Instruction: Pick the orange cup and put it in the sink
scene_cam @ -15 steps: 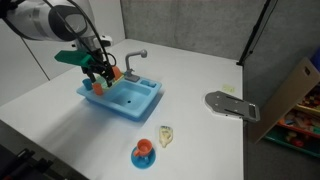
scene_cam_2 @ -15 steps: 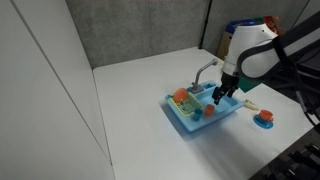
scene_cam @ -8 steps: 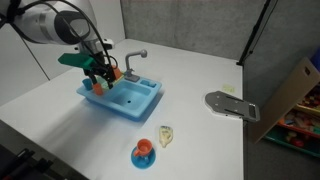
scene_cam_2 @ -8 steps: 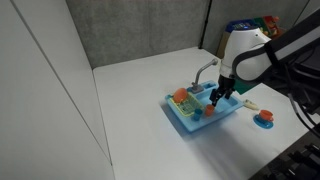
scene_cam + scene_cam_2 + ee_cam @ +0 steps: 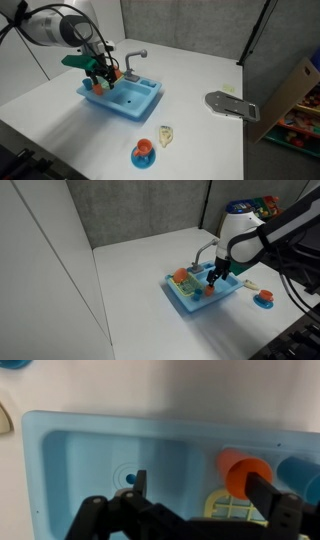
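Observation:
The light blue sink (image 5: 70, 450) fills the wrist view, with its basin and drain on the left. The orange cup (image 5: 238, 468) stands upright in the sink's side section, to the right of the basin, beside a yellow grate. My gripper (image 5: 200, 488) is open and wide above the sink. Its right finger (image 5: 268, 498) is at the cup's rim, and its left finger (image 5: 140, 484) is over the drain. In both exterior views the gripper (image 5: 100, 74) (image 5: 215, 275) hangs low over the sink (image 5: 140, 103) (image 5: 228, 296) next to the grey faucet (image 5: 135, 58).
A redder-orange cup on a blue saucer (image 5: 144, 152) (image 5: 264, 297) stands on the white table, with a pale yellow item (image 5: 166, 136) near it. A grey flat object (image 5: 230, 105) and a cardboard box (image 5: 295, 95) are at one side. A blue object (image 5: 302, 475) lies beyond the cup.
The arm has shifted slightly over the sink. The gripper stays open and the cup has not visibly moved.

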